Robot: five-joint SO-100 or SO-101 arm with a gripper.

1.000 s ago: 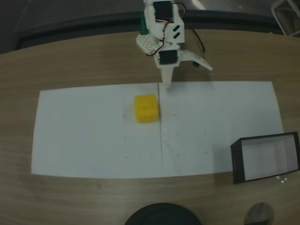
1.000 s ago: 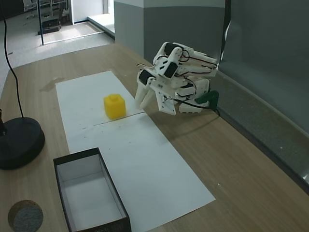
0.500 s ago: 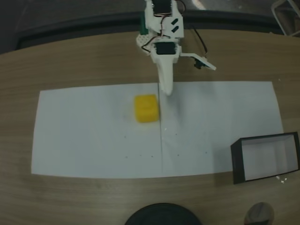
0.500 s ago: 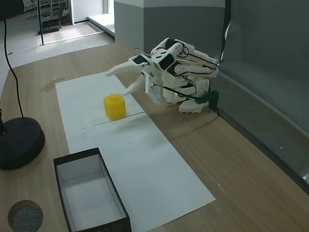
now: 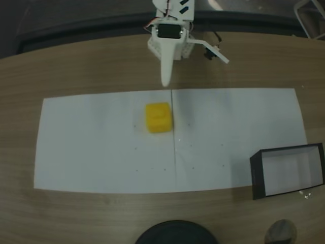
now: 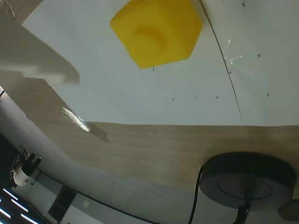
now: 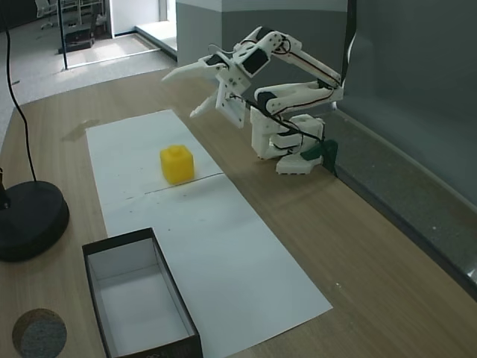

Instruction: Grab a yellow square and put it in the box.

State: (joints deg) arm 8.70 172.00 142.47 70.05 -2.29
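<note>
Gripper (image 7: 188,91) lifted higher than before, jaws apart and empty, yellow square (image 5: 158,117) bright, round-edged, on white paper (image 5: 91,147)

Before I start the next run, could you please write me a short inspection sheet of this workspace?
Surface: wooden table with a long white paper sheet laid on it.
Job's things: yellow square sits on the sheet, untouched; box stands open at the sheet's end, nothing inside.
Clutter: dark round base and a small round disc near the box.
Claw: claw open, raised above the table, apart from the square.
Cables: thin wires along the arm; a black cord rising from the round base.
Surroundings: grey wall panel behind the arm.
</note>
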